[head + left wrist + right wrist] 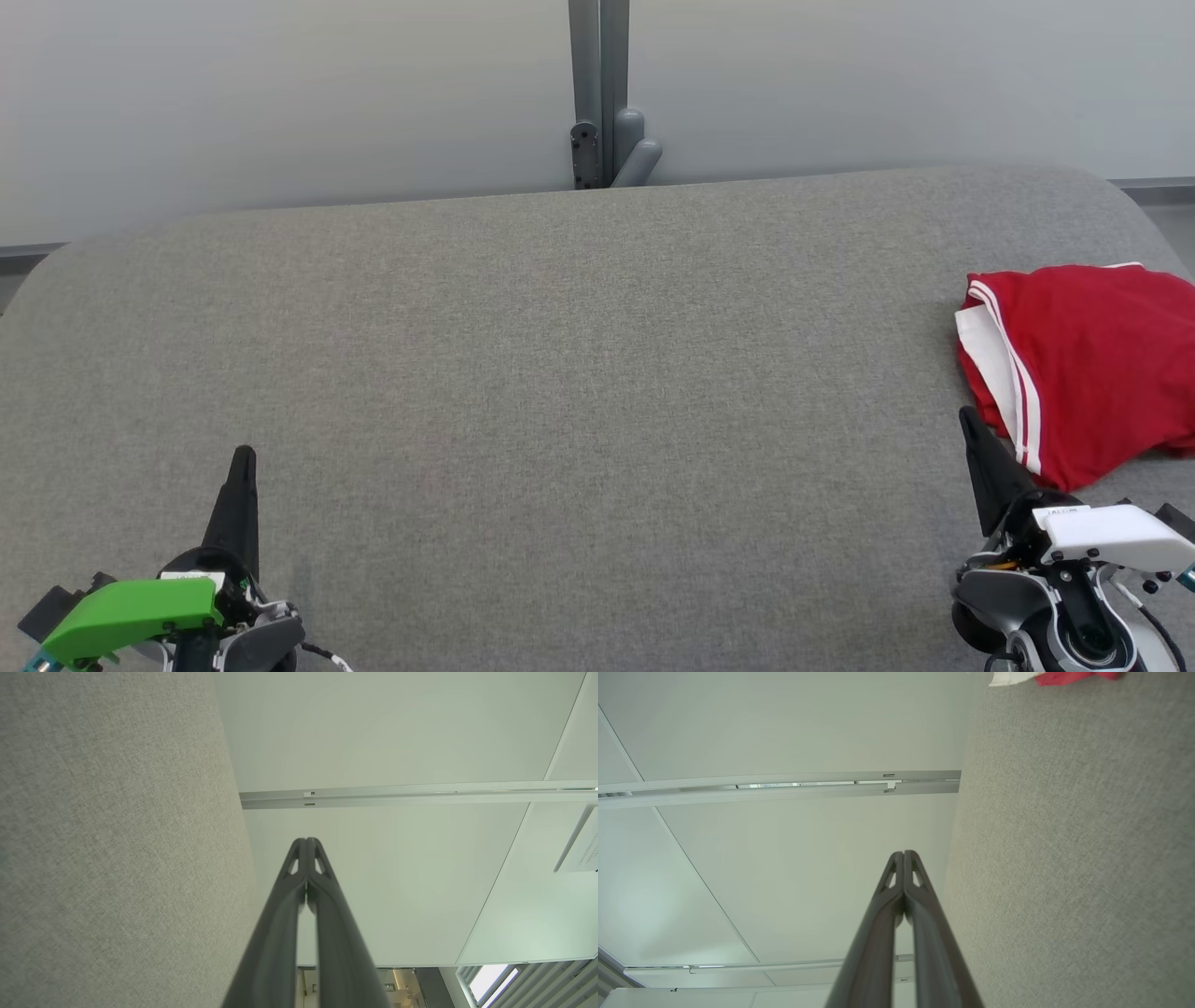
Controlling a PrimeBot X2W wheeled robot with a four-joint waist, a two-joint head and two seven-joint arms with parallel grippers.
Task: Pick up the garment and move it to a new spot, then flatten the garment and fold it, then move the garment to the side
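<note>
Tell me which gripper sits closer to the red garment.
The right gripper, with the white housing: its tip is right beside the red garment. The left gripper, green housing, is far off.

1. The red garment (1083, 364), lying by the right end of the grey table (560, 373), is running off the head view's right border, leaving its far side unseen.
2. The right gripper (965, 415), fingers pressed together, is covering a small stretch of the garment's near, white-striped hem.
3. In the right wrist view the garment is showing as a red-and-white sliver, clipped by the top border.
4. The table's left and right ends are being cropped in the head view.
5. The left gripper (245, 455) and its partner are losing their wrist housings to the bottom border.
6. A wall notice (581, 847) is carrying print too small to read.
</note>
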